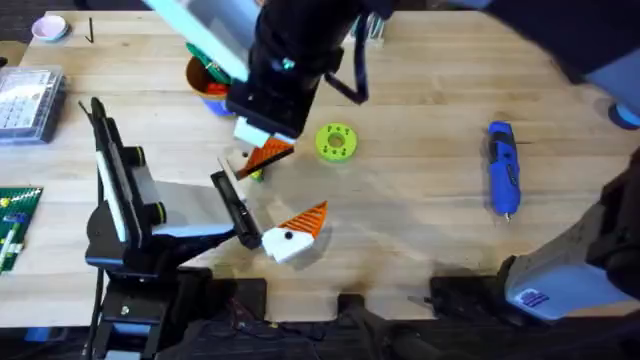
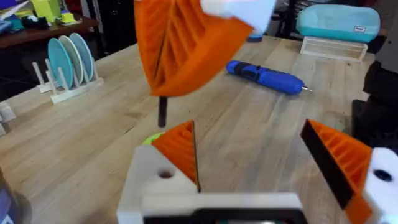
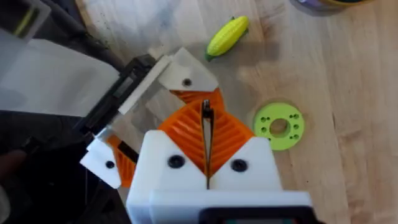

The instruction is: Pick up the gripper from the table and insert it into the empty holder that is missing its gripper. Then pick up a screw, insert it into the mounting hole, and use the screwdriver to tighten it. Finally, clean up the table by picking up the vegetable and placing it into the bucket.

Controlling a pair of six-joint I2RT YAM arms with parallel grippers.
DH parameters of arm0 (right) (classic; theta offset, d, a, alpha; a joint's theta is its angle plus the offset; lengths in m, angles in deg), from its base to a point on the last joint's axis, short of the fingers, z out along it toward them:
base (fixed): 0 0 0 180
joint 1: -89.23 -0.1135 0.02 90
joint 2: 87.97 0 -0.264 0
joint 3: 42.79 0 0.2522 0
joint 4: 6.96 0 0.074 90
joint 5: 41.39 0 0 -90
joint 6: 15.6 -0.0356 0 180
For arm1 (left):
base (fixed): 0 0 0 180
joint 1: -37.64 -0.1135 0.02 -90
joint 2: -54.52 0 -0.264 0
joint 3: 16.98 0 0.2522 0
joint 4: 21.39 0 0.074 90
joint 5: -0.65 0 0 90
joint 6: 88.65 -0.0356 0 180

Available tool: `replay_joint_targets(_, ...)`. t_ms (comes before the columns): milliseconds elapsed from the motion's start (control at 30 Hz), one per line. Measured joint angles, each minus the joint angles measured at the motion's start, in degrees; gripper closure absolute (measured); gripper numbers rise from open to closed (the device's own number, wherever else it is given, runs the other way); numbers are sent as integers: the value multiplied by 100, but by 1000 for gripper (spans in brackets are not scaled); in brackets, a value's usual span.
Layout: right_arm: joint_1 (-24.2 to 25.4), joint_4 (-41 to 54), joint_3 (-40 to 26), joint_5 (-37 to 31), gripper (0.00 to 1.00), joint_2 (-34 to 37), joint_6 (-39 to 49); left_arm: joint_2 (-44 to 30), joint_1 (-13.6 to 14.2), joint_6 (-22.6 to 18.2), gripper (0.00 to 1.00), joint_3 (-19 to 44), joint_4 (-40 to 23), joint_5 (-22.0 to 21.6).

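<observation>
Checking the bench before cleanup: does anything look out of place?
The yellow vegetable lies loose on the table near the green disc, not in the bucket. The right gripper is shut on a thin dark rod; I cannot tell what it is.

I saw a pale butcher-block table (image 1: 420, 230); behind it stood a white rack (image 2: 65, 84) of blue plates (image 2: 68, 57) and dark furniture.
</observation>
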Motion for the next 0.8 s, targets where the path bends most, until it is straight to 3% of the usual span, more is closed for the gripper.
replay_joint_targets(267, -277, -34, -4, 1, 995, 28, -16, 2, 0, -1, 8, 0, 0, 3)
replay_joint_targets(800, -295, -235, -48, 16, 995, 367, -16, -4, 0, 64, 8, 0, -2, 3)
